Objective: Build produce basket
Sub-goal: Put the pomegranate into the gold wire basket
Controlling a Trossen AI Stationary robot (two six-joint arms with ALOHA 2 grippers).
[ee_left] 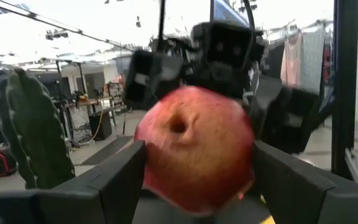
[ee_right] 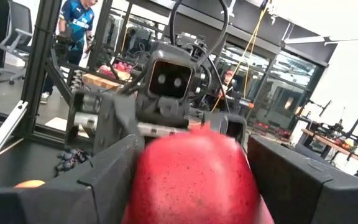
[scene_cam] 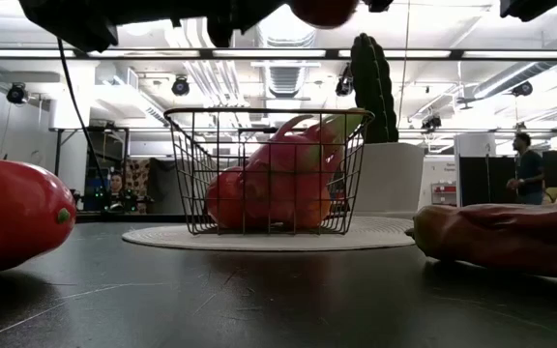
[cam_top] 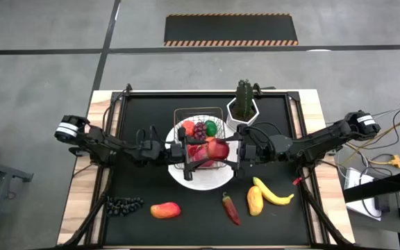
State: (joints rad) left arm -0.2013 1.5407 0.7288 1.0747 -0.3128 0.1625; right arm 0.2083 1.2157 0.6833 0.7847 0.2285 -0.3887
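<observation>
The wire basket [cam_top: 198,142] [scene_cam: 269,174] stands on a round white plate [cam_top: 203,182]. It holds the pink dragonfruit [scene_cam: 283,179], purple grapes [cam_top: 198,129], a green piece [cam_top: 211,127] and a red-orange fruit [cam_top: 188,128]. Both grippers meet level above the basket, with a red apple [cam_top: 218,148] between them. My left gripper [ee_left: 194,180] comes from the table's left and my right gripper [ee_right: 194,180] from its right. Each is shut on the apple. In the low view only the apple's underside [scene_cam: 325,10] shows, above the basket's rim. My left gripper pinches the red apple [ee_left: 194,149] between its two fingers, one on each flank [ee_left: 146,155], coming level from the table's left. The apple is lifted clear above the basket. My right gripper pinches the same apple [ee_right: 194,174] by its opposite flanks [ee_right: 244,168], coming level from the right.
On the black mat near the front lie dark grapes [cam_top: 123,203], a red-orange mango [cam_top: 165,210], a red chili [cam_top: 231,208], a yellow-orange fruit [cam_top: 254,200] and a banana [cam_top: 273,193]. A cactus in a white pot [cam_top: 243,105] stands right behind the basket.
</observation>
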